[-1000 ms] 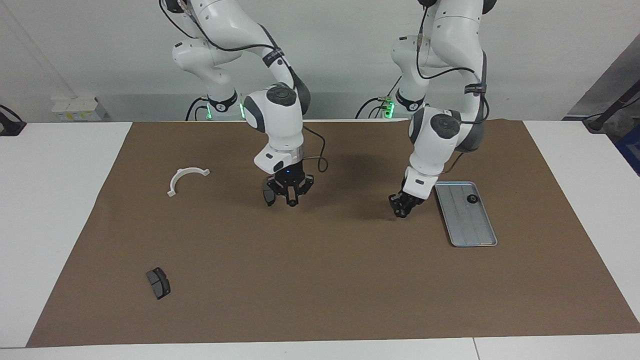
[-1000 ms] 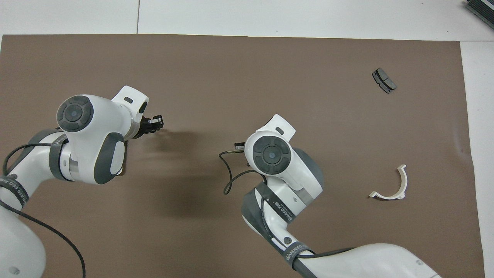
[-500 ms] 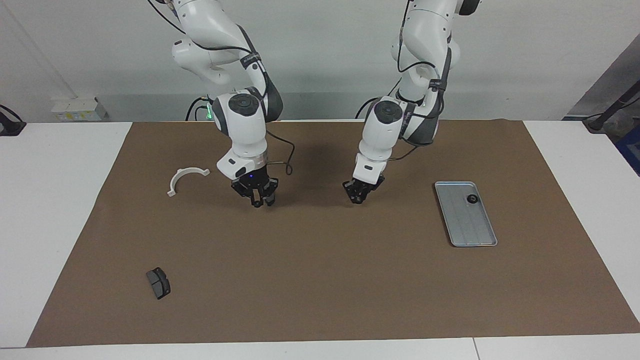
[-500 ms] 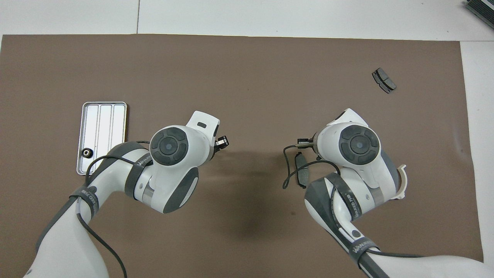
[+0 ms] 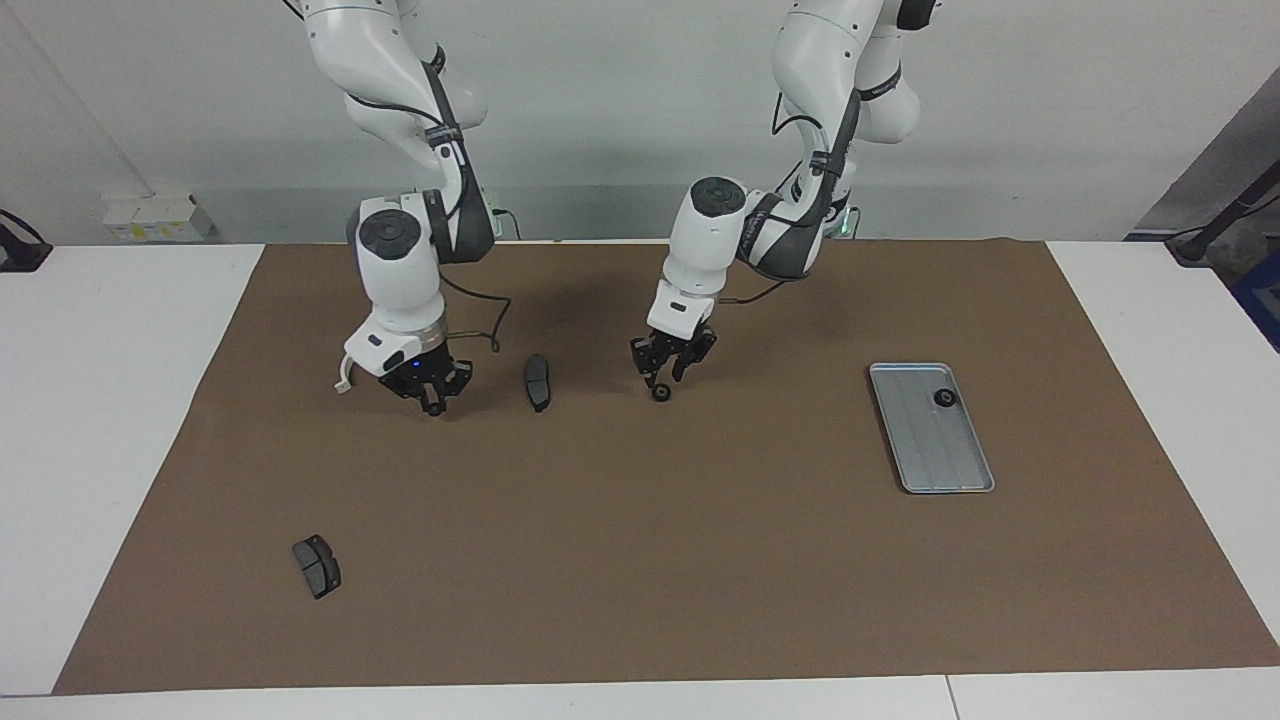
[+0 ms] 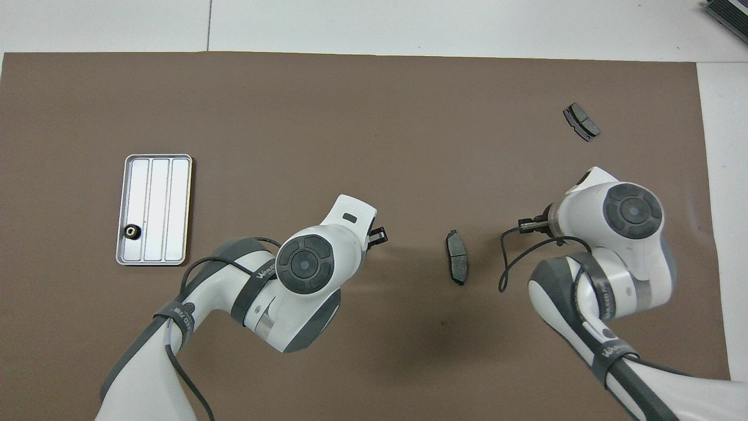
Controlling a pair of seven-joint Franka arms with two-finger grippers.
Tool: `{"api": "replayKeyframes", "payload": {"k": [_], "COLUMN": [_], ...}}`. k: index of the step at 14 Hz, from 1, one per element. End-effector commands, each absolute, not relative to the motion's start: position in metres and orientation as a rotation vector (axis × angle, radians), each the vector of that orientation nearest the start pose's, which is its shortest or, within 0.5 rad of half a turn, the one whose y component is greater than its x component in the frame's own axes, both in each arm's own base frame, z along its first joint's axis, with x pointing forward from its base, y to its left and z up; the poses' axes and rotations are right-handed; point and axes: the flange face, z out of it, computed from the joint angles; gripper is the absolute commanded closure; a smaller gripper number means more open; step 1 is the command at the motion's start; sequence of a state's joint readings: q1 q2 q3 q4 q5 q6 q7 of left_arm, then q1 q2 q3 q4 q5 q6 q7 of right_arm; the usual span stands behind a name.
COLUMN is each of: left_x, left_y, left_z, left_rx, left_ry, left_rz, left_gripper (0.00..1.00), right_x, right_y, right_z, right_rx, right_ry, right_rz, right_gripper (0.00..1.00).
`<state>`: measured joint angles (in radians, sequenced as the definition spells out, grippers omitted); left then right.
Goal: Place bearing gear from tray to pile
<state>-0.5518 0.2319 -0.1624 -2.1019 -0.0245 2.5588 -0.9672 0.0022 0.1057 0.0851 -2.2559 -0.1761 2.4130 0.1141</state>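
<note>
**A:** Where's the gear?

**B:** Gear [image 5: 661, 393] is at the tips of the left gripper [image 5: 668, 378], mid-frame in the facing view, just above the mat [image 5: 640, 560]. Fingers are opening, and from this range it could be touching only one tip.

**A:** Tray?

**B:** Tray [image 5: 950, 470] lies flat on the mat toward the left arm's end, well apart from that gripper. A second gear [image 5: 943, 398] sits in it, near the rim closest to the robots.

**A:** Right arm?

**B:** Right gripper [image 5: 433, 400] hangs low over the mat in the upper half of the frame, toward the right arm's end. Can't tell if its fingers are apart or together.

**A:** Loose parts?

**B:** Pad [image 5: 537, 381] lies on the mat between the two grippers, touching neither. Arc [image 5: 342, 382] is just beside the right gripper, mostly hidden by that arm. Second pad [image 5: 317, 566] is low in the frame, farther from the robots, near the mat's edge. The mat covers most of the white worktop [image 5: 100, 400].
</note>
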Motion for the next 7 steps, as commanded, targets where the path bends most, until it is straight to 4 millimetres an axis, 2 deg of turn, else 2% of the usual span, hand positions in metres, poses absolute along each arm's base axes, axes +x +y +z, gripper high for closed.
{"api": "replayKeyframes", "payload": {"k": [1, 2, 4, 5, 7], "left_x": [0.451, 0.453, 0.473, 0.489, 0.519], "left_y": [-0.388, -0.387, -0.372, -0.356, -0.315], "left_z": [0.336, 0.337, 0.339, 0.342, 0.351], "left_rx": [-3.315, -3.315, -3.304, -3.295, -3.269], "left_ry": [-0.475, -0.470, -0.528, -0.592, -0.712], "left_rz": [-0.220, -0.222, -0.231, -0.244, -0.276], "left_gripper": [0.00, 0.00, 0.00, 0.00, 0.00], "right_x": [0.529, 0.529, 0.529, 0.529, 0.532], "right_y": [0.001, -0.011, -0.037, -0.047, -0.050], "right_z": [0.324, 0.321, 0.316, 0.315, 0.309], "right_rx": [-3.242, -3.242, -3.243, -3.243, -3.232], "right_ry": [-0.221, -0.224, -0.213, -0.204, -0.185], "right_rz": [-0.093, -0.082, -0.071, -0.071, -0.095], "right_gripper": [0.97, 0.94, 0.93, 0.89, 0.78]}}
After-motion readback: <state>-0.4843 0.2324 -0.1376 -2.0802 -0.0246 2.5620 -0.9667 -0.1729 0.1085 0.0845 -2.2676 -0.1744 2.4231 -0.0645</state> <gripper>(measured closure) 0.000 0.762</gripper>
